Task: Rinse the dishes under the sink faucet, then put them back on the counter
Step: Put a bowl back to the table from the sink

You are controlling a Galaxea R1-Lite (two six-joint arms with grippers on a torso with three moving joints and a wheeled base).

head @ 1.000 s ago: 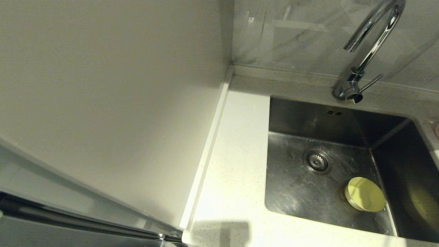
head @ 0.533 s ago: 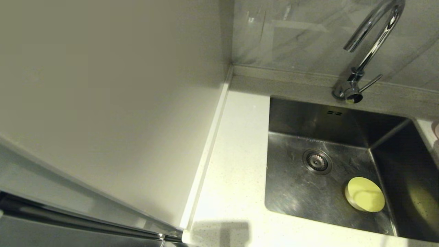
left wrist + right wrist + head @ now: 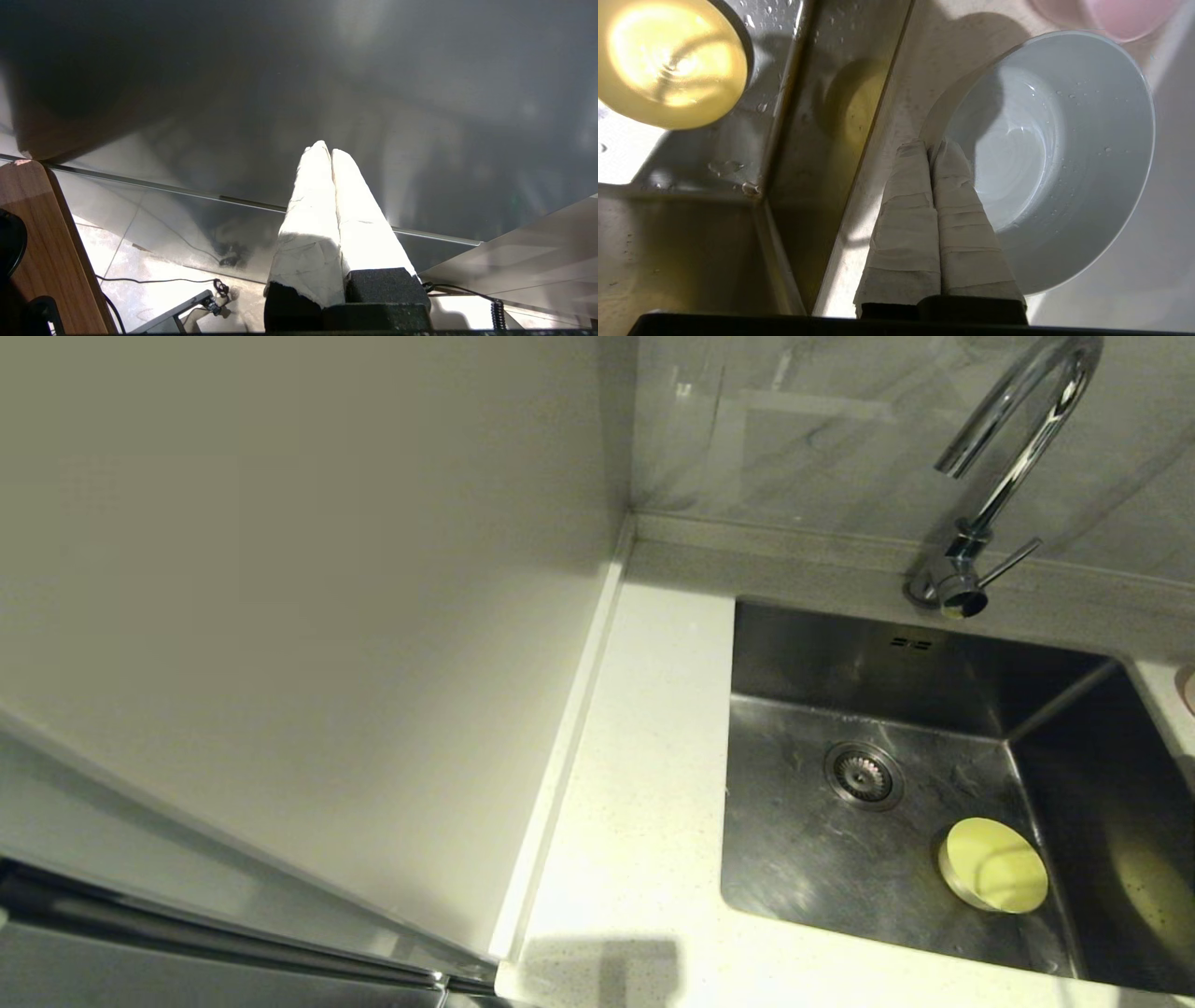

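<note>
The bench (image 3: 644,784), white and speckled, wraps around the steel sink (image 3: 840,859), with the chrome sink faucet (image 3: 990,495) rising at the far rim. One dish, the yellow-green bowl (image 3: 994,864), sits on the basin floor toward the robot's right, beside the drain and well clear of the spout's drop line. In the right wrist view the same bowl (image 3: 668,60) holds a little water.

The white bowl (image 3: 1064,154) stands upright on the bench just right of the sink's rim, wet with droplets, and the pale pink bowl (image 3: 1106,16) shows only partly beyond it.

The right gripper (image 3: 930,147) hangs over the bench strip between sink edge and white bowl, its taped fingers pressed together and holding the bowl; its tip lies at the white bowl's near rim. The yellow-green bowl lies across the sink wall, lower and off to the other side. This arm is clearly the nearer one.

The left gripper (image 3: 327,151) is parked away from the sink, closed and empty.
</note>
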